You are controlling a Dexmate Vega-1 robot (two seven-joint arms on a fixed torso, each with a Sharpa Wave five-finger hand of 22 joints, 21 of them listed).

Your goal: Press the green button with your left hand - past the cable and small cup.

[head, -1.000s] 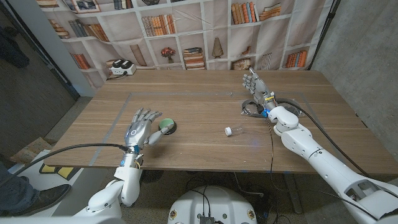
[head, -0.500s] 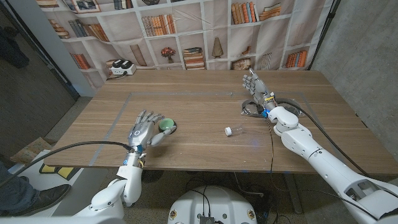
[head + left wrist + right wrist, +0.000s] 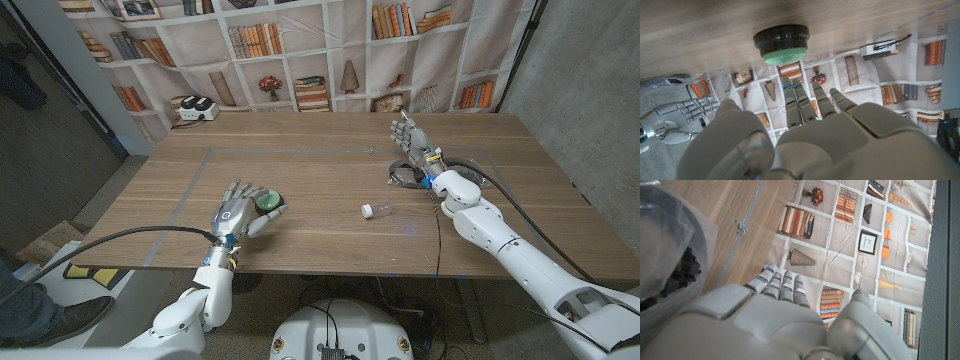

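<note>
On table | left robot hand (image 3: 235,213) open, moved closer over green button (image 3: 267,202) | right robot hand (image 3: 410,138) open, unmoved

Even, soft indoor light; faint shadows on table (image 3: 330,180). Head view sharp, edges bowed. Wrist views: near hand (image 3: 805,145) blurred, backdrop beyond reasonably clear

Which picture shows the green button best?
The left wrist view: the green button is big, near and unblocked, beyond the left hand. The head view shows it small, partly behind that hand. The right wrist view looks at bookshelves instead.
</note>
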